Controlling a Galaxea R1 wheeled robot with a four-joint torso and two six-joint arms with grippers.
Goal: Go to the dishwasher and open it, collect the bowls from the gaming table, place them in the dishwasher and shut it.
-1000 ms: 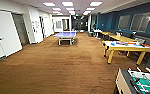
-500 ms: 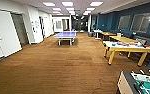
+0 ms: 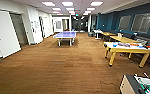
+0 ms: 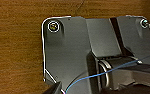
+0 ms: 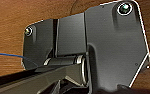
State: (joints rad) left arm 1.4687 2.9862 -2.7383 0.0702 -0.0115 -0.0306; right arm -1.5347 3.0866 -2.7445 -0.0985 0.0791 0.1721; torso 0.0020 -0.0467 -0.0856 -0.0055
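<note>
Bright ceiling panels (image 3: 66,3), soft blur

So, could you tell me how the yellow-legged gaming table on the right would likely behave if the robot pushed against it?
The gaming table would probably resist: it looks long and bulky. Its splayed legs suggest it would slide on the wood floor rather than tip. The items on its top, too blurred to identify, might shift.

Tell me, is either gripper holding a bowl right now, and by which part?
Cannot be told: the wrist views show the robot's dark plate over the wood floor, with no bowl and no fingers in sight.

The gaming table (image 3: 130,49) carries small coloured items, standing on the wooden floor (image 3: 56,67).
</note>
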